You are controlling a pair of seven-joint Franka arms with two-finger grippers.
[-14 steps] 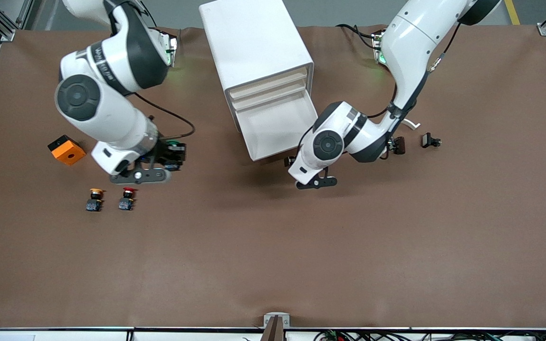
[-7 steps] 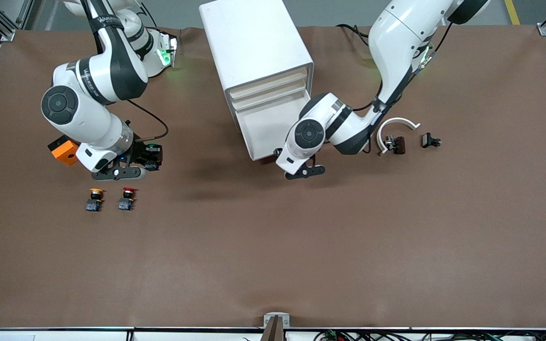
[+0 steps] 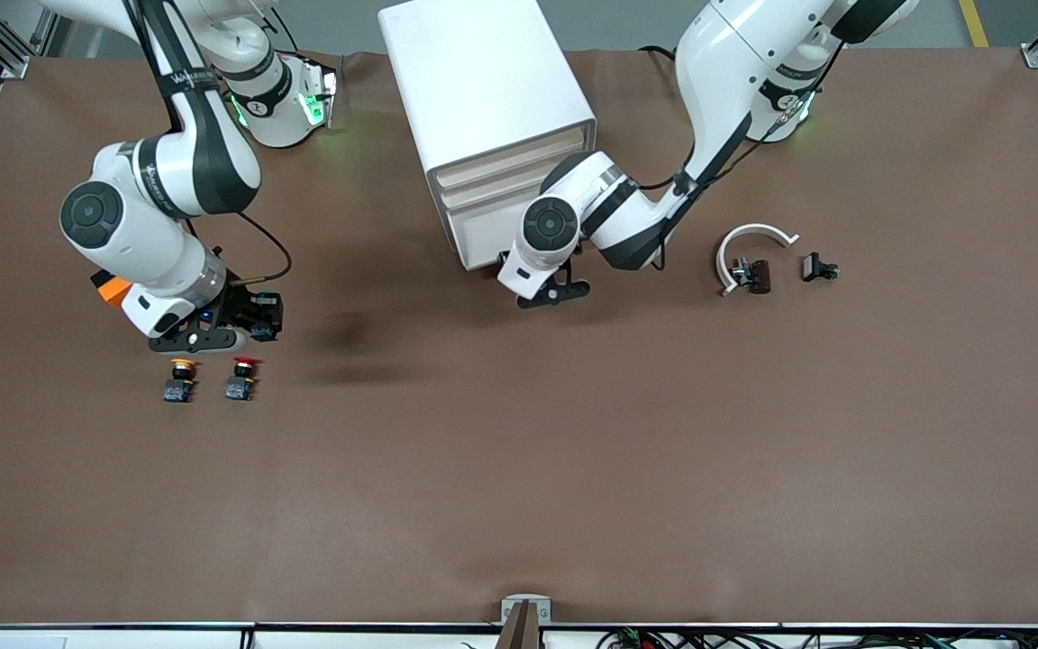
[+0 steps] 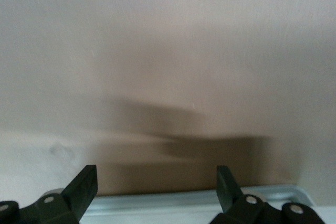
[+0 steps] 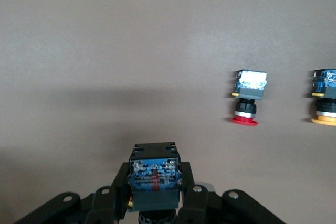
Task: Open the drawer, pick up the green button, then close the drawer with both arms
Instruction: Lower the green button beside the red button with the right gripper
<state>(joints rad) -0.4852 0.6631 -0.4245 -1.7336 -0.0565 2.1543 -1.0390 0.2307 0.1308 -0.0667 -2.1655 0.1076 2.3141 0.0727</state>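
Observation:
The white cabinet (image 3: pixel 483 81) stands at the table's robot side. Its third drawer (image 3: pixel 480 236) sticks out only a little. My left gripper (image 3: pixel 512 269) is at the drawer's pale beige front (image 4: pixel 168 51). In the left wrist view it is open and empty (image 4: pixel 156 184), with the table top filling most of the view. My right gripper (image 3: pixel 258 314) is shut on the button (image 5: pixel 155 177) and holds it well above the table, close to the red-capped one. The button's black-and-blue body shows; its green cap is mostly hidden.
A red-capped button (image 3: pixel 241 377) (image 5: pixel 247 98) and a yellow-capped one (image 3: pixel 181 379) (image 5: pixel 325 98) lie near the right gripper. An orange block (image 3: pixel 109 290) is partly under the right arm. A white curved piece (image 3: pixel 753 236) and small dark parts (image 3: pixel 818 268) lie toward the left arm's end.
The left gripper has pushed the drawer most of the way into the cabinet. The right arm has carried the button toward its end of the table, closer to the red and yellow buttons.

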